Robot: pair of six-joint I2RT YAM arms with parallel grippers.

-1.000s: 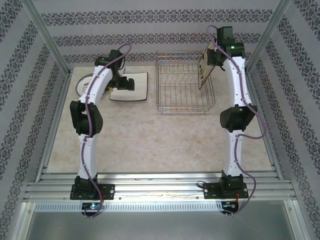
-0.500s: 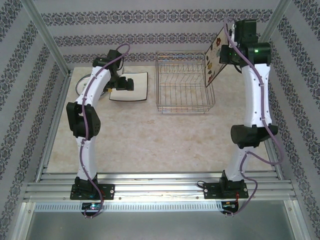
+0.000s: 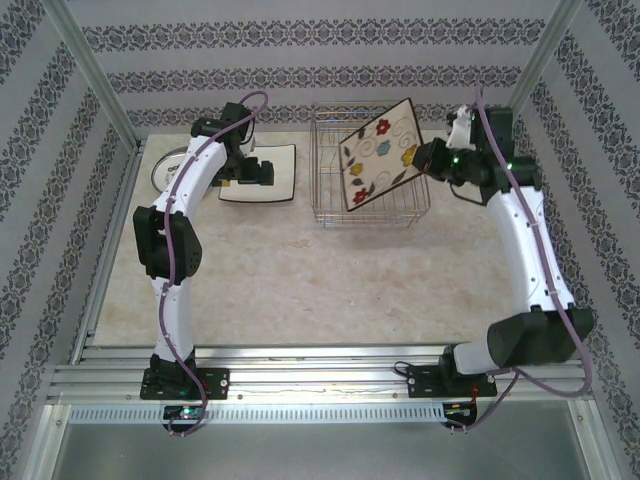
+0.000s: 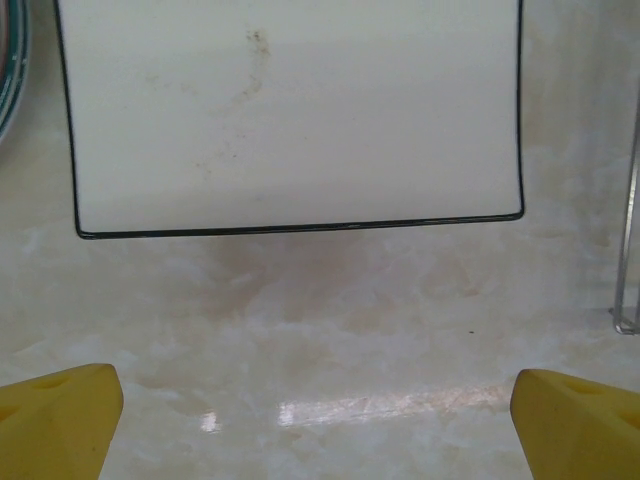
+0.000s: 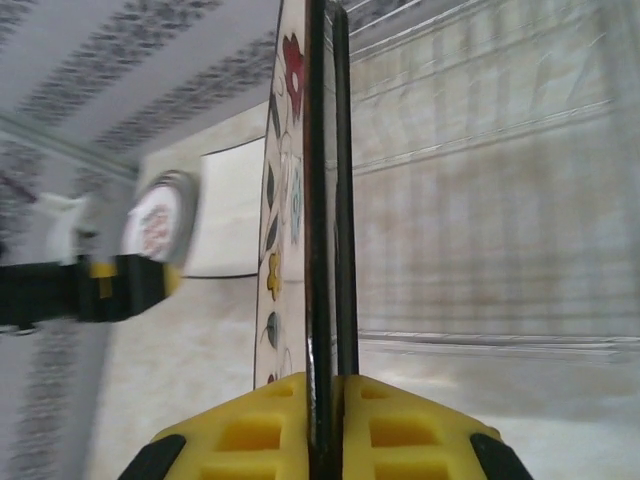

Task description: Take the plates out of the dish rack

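Right gripper (image 5: 325, 405) clenched on square plate (image 3: 380, 152) rim, held tilted over dish rack (image 3: 332, 195), upper centre. I judge it rigid, glazed-slippery, breakable: edge pinch only. Left gripper (image 4: 320, 400) spread wide.

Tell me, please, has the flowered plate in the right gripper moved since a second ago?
Yes. The flowered plate in the right gripper swung left, from the right edge of the dish rack toward its middle.

No readable text, labels, brands or numbers anywhere, only flower motifs on the square plate (image 3: 380, 153), patterned wallpaper bands behind
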